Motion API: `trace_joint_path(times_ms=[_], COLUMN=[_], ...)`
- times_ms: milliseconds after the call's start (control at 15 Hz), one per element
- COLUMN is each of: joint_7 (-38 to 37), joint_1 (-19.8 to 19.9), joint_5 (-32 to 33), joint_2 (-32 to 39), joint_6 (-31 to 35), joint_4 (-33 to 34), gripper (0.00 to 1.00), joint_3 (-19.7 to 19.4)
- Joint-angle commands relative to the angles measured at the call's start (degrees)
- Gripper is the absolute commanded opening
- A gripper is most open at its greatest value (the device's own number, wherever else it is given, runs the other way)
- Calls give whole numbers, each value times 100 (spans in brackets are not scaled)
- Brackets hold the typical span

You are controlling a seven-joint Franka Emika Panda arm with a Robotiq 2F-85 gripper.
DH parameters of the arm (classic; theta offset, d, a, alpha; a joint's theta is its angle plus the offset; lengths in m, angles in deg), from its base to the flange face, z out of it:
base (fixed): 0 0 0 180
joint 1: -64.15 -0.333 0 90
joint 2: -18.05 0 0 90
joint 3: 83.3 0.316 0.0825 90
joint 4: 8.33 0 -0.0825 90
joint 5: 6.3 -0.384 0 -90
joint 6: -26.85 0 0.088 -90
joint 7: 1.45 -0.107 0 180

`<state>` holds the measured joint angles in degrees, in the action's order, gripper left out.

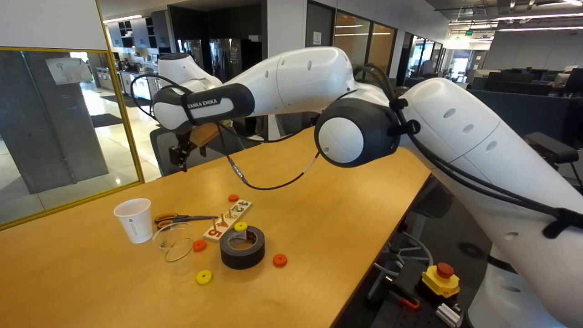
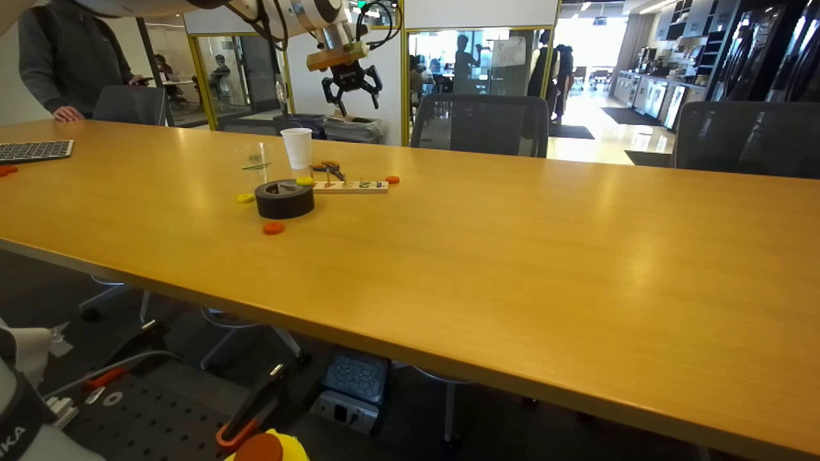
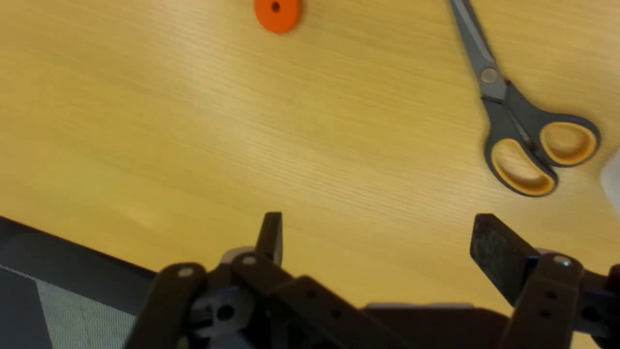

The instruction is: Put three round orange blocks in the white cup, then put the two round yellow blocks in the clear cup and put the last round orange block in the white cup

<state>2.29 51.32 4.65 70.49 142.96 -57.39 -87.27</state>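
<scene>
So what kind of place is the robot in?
Probably an office. You can see mesh-backed chairs, a computer keyboard on the table and, farther back, kitchen cupboards, perhaps for the people who work there.

The arm (image 1: 341,136) reads "RANKA EMIKA", the peg board (image 1: 233,218) "5".

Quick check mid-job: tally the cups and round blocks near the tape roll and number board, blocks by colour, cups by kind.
3 round orange blocks
2 round yellow blocks
1 white cup
1 clear cup
Total: 7
Not counted: the orange shape cut off at the edge of an exterior view, and anything hidden deep in the white cup.
</scene>
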Motion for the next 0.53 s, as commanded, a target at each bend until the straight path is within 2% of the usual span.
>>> trace_joint_path(times_ms=[0, 200, 467], joint_7=[-157, -69, 118], joint_1=[366, 746, 1164], joint_5=[-133, -294, -535], joint_2=[-131, -106, -111], joint_6=[84, 111, 4], joint_4=[-526, -813, -1081], gripper=[100, 100, 100], joint_3=[-60, 17, 307])
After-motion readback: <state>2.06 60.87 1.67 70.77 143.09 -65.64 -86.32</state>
